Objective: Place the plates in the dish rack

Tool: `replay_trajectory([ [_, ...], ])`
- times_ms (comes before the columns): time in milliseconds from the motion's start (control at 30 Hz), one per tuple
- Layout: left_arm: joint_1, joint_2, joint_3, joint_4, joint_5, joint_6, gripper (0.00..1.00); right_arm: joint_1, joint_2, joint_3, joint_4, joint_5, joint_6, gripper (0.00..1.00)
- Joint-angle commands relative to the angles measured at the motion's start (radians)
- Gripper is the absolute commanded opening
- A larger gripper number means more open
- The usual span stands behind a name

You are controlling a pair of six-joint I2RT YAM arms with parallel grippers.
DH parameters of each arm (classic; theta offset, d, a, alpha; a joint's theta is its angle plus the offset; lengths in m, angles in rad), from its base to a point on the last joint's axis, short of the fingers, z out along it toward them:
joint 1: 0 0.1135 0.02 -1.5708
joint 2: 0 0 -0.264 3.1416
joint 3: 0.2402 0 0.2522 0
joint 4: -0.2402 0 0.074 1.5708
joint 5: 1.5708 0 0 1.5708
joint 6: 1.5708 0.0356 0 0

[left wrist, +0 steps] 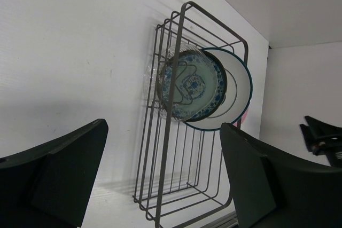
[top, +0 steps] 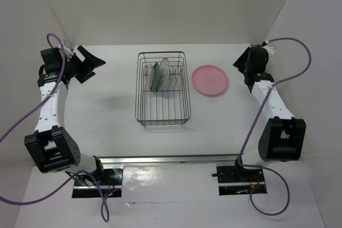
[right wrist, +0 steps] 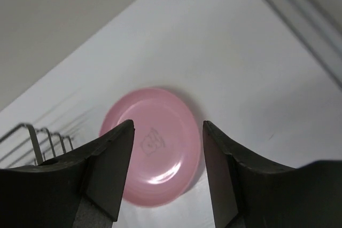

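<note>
Three plates (top: 159, 75) stand in rack (top: 163, 124); pink plate (top: 210, 80) outside.

The rack (top: 163, 89) is thin dark metal wire. In it stand a see-through glass plate (left wrist: 153, 74), a shiny blue-patterned plate (left wrist: 192, 85) and a smooth white plate (left wrist: 239, 87). At 3 o'clock from the rack, the pink plate (right wrist: 155, 143) looks smooth and a bit shiny. The white surface (top: 107, 116) is dull. The left claw (left wrist: 163, 132) and the right claw (right wrist: 166, 126) look like dull black plastic.
</note>
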Motion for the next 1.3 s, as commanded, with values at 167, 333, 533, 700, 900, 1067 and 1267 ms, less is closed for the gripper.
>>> replay_trajectory([
  [167, 0.033, 0.024, -0.024, 0.085, 0.107, -0.045, 1.0, -0.026, 0.053, -0.254, 0.178, -0.332, 0.109, 0.63],
  [333, 0.042, 0.044, -0.024, 0.094, 0.107, -0.045, 1.0, -0.026, 0.164, -0.231, 0.163, -0.318, 0.129, 0.63],
  [533, 0.042, 0.053, -0.033, 0.094, 0.117, -0.045, 1.0, -0.008, 0.277, -0.198, 0.163, -0.285, 0.129, 0.63],
  [700, 0.042, 0.044, -0.033, 0.094, 0.117, -0.045, 1.0, 0.001, 0.338, -0.176, 0.15, -0.258, 0.148, 0.62],
  [900, 0.042, 0.044, -0.033, 0.094, 0.117, -0.045, 1.0, 0.01, 0.39, -0.104, 0.074, -0.196, 0.148, 0.21],
  [1067, 0.042, 0.044, -0.033, 0.094, 0.107, -0.045, 1.0, 0.01, 0.399, -0.064, 0.008, -0.159, 0.148, 0.08],
  [1267, 0.042, 0.044, -0.033, 0.094, 0.117, -0.045, 1.0, 0.01, 0.421, -0.043, -0.043, -0.14, 0.139, 0.0],
])
